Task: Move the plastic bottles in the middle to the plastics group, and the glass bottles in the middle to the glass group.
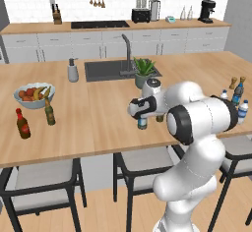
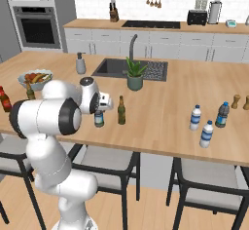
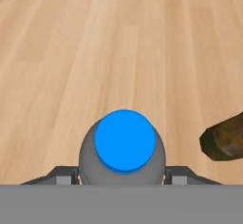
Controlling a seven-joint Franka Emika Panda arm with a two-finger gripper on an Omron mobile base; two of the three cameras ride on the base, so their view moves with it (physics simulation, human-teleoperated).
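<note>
My tool (image 3: 122, 182) brackets 1 blue-capped plastic bottle (image 3: 124, 144) mid-counter (image 3: 71, 52) beside the glass bottle (image 3: 224, 137), grip unconfirmed; I judge it light, smooth, squeezable, best taken below the shoulder

The wooden counter (image 2: 160, 92) has a sink (image 2: 121, 68) set into it and carries a soap dispenser (image 2: 80, 64), potted plant (image 2: 135, 75), fruit bowl (image 1: 34, 95), red bottle (image 1: 22, 124), two brown bottles (image 2: 121, 111) (image 1: 49, 112), a darker water bottle (image 2: 99, 118) and three more water bottles (image 2: 195, 118) at the right.

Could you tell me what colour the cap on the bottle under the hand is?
Bright blue cap, clearest in the hand view.
</note>
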